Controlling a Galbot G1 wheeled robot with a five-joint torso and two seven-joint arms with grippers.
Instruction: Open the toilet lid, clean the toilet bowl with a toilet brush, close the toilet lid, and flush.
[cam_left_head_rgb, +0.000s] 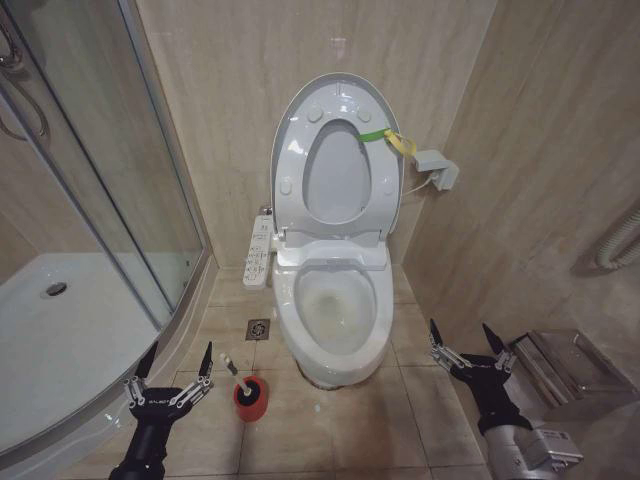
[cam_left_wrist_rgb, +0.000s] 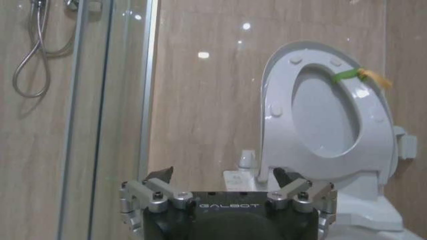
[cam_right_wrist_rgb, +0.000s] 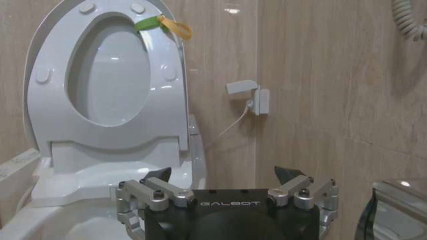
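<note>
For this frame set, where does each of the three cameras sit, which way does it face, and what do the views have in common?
Head view: on the robot's head, looking forward and down at the toilet bowl, the toilet brush on the floor, and both open claws, the left claw and the right claw.
Left wrist view: behind the left claw, facing the wall and the shower glass.
Right wrist view: behind the right claw, facing the wall box.
Shared: all three show the raised toilet lid with its yellow-green band.
</note>
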